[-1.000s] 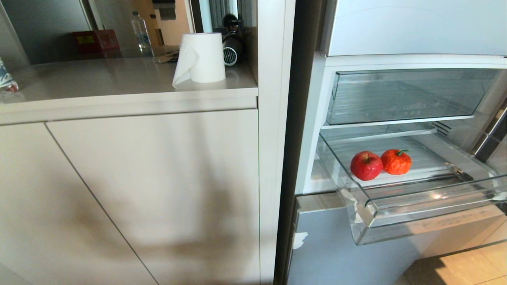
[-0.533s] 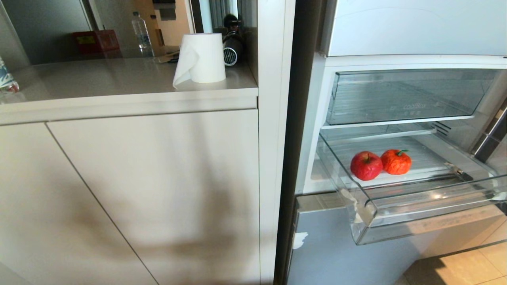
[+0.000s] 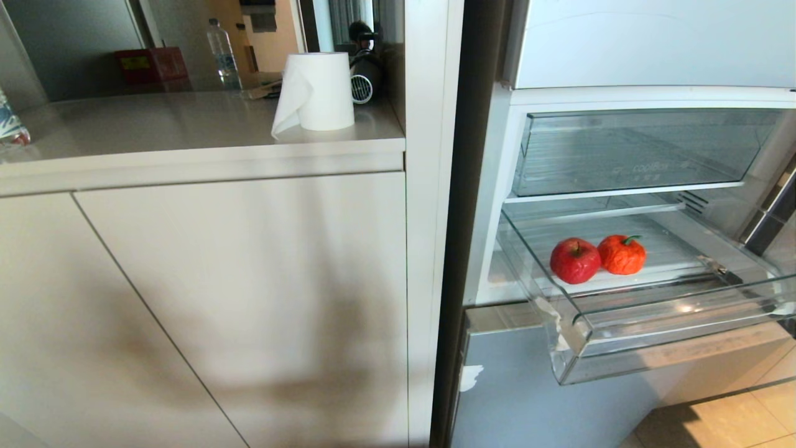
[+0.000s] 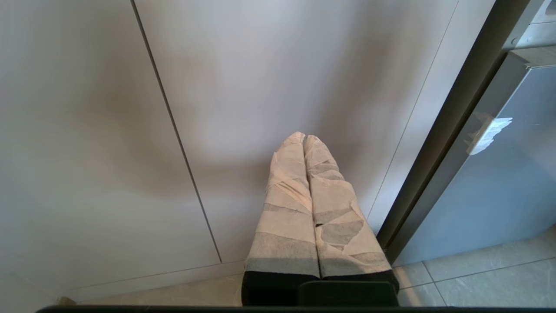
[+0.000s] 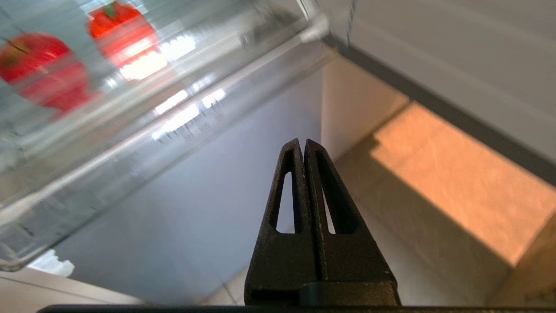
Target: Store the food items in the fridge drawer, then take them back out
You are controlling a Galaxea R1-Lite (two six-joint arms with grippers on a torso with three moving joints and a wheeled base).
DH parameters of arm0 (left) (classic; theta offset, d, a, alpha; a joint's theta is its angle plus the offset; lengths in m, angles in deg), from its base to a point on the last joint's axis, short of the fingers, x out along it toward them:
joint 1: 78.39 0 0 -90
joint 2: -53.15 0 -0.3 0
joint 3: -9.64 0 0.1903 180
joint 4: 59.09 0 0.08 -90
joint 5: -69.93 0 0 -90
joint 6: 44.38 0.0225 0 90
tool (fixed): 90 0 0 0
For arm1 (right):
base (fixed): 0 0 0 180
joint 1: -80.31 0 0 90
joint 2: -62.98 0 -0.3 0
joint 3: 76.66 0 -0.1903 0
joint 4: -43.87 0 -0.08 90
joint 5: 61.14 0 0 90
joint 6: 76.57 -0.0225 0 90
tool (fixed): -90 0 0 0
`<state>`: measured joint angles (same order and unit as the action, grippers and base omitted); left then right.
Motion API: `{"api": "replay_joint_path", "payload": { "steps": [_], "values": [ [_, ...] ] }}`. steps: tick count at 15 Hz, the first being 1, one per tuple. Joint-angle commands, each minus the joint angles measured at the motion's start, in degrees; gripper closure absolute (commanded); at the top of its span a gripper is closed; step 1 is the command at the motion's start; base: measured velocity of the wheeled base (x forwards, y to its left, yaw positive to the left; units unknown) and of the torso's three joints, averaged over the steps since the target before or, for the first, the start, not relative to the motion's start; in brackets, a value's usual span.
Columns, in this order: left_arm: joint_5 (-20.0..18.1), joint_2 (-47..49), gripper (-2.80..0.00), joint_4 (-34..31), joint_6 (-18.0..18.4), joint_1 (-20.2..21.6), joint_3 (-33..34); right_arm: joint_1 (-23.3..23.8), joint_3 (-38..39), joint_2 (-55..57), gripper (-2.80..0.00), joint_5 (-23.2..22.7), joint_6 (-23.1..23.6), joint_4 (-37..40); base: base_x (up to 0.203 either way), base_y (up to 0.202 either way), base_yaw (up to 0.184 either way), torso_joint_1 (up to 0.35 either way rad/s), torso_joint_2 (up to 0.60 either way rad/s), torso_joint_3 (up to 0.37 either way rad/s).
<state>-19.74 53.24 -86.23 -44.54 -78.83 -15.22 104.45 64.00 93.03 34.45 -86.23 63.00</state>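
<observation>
Kitchen corner: a pale cabinet front (image 3: 236, 298) under a beige worktop (image 3: 186, 134) fills the left of the head view, and an open fridge (image 3: 622, 56) stands to its right. On the worktop a roll of white paper towel (image 3: 316, 92) stands upright near the right end, with a clear bottle (image 3: 221, 52) further back.

Inside the fridge, an upper clear drawer with a flat front (image 3: 634, 152) is pushed in. Below it the fridge drawer (image 3: 653, 339), clear plastic with a ribbed floor and a stepped front lip, is pulled out. Two food items lie on its floor towards the left side, touching each other: a bumpy red-orange vegetable (image 3: 622, 254) with a short green stem, and a smooth red apple (image 3: 575, 261) on its left.

Neither arm appears in the head view. The left gripper (image 4: 304, 138), its fingers wrapped in pale tape and pressed together, holds nothing and points at the cabinet front low down, near the floor tiles (image 4: 478, 278). The right gripper (image 5: 302, 142) is below and in front of the drawer's lip, fingers together and empty, aimed at the grey panel (image 5: 208, 208) beneath the drawer; both food items show through the clear plastic above it.
</observation>
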Motion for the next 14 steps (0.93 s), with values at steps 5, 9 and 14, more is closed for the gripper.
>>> {"api": "replay_joint_path", "payload": {
  "steps": [5,9,14],
  "values": [
    [0.06,-0.01,0.00,-0.01,-0.02,0.00,-0.01,3.96,0.49,10.85,0.00,-10.50,-0.49,-0.19,0.000,0.000,0.000,0.000,0.00,0.000],
    [0.02,-0.01,0.00,-0.01,-0.02,0.00,-0.01,3.87,-2.63,23.94,0.00,-13.97,-0.17,-2.27,0.000,0.000,0.000,0.000,0.00,0.000],
    [0.02,-0.01,0.00,-0.01,-0.02,0.00,-0.01,3.59,-8.40,42.91,0.00,-18.57,3.28,-7.61,0.000,0.000,0.000,0.000,0.00,0.000]
  ]
}}
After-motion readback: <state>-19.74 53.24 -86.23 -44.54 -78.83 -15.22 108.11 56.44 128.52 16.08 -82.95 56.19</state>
